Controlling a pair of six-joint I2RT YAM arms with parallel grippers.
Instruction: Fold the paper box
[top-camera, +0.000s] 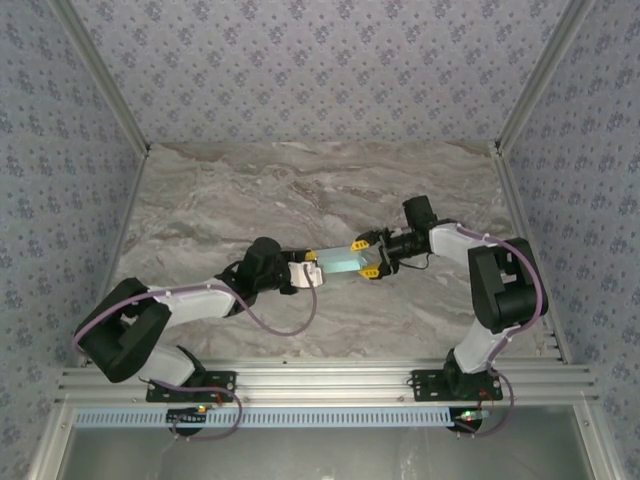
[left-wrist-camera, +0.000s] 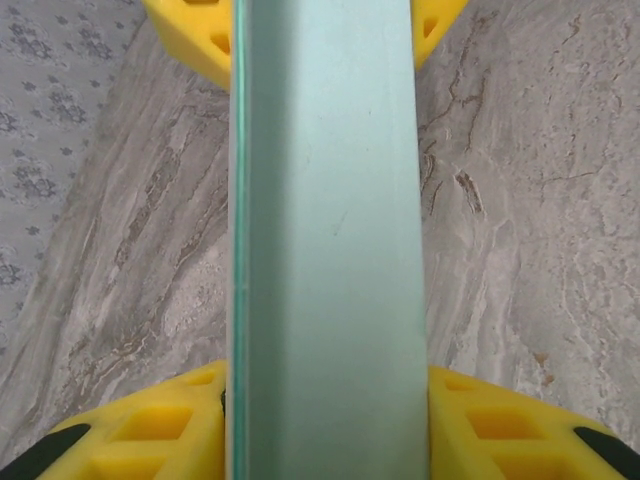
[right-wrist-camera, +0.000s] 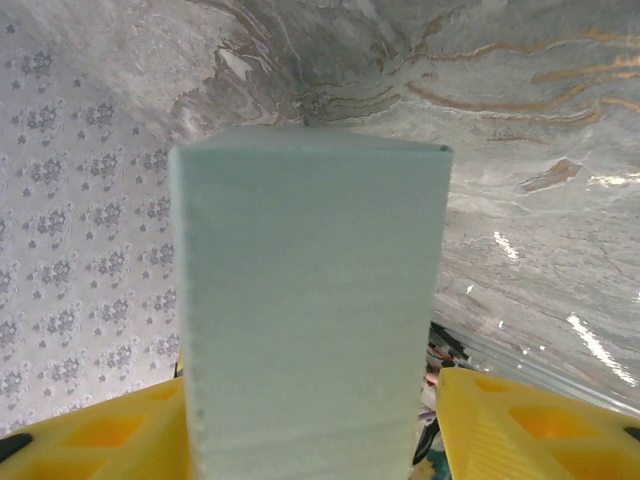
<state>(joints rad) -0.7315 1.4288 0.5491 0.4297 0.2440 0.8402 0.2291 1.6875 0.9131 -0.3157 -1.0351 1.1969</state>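
As left end effector (left-wrist-camera: 328, 390) clamps paper box (top-camera: 338, 263), right end effector's (right-wrist-camera: 312, 385) grip is unclear.

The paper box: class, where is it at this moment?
In the top view, the paper box spans the gap between the left pincer and the right pincer, near the middle of the marble table.

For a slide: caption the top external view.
Left gripper and right gripper hold the turquoise paper box at opposite ends.
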